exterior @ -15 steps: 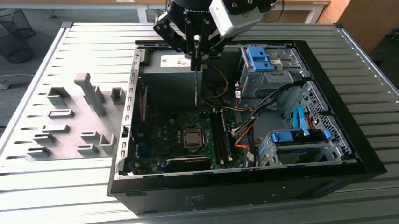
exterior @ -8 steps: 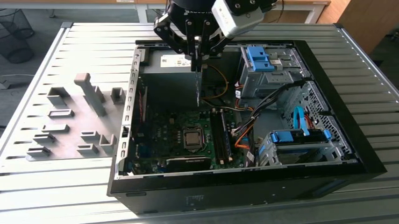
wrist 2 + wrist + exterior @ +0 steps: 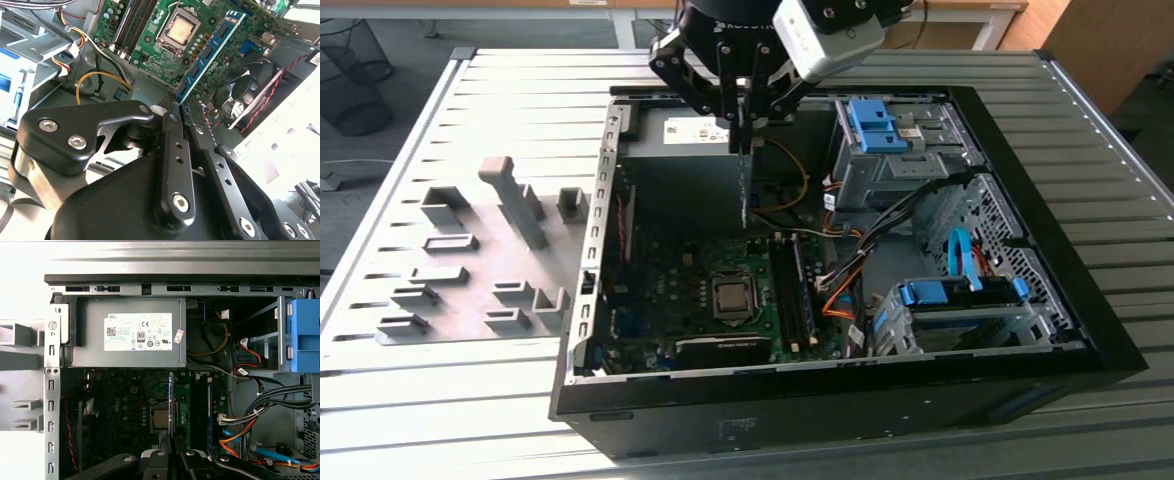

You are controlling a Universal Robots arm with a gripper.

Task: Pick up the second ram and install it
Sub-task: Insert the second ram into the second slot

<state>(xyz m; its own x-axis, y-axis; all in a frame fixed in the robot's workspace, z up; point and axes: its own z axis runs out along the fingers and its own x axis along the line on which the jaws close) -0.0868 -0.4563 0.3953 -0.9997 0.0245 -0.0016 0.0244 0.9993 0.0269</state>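
Above the motherboard (image 3: 707, 290), gripper (image 3: 744, 125) clamping second ram (image 3: 744, 185), hanging vertically

Open black PC case (image 3: 1067, 345) is lying on a slatted metal table (image 3: 480, 400), motherboard (image 3: 680, 290) facing up with the bare CPU (image 3: 732, 297) in the middle. Grey power supply (image 3: 130, 335) sits along the case's far wall, blue drive brackets (image 3: 874, 125) in the far corner, and some grey fixture blocks (image 3: 467, 270) sit on the table beside the case.

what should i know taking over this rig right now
Gripper: shut on the ram, held on edge, hanging above the motherboard inside the open case.
In the second wrist view the blue ram reaches out from the jaws over the board, beside the CPU.
Done: ram picked up.
Left: it is not yet seated in the slots.
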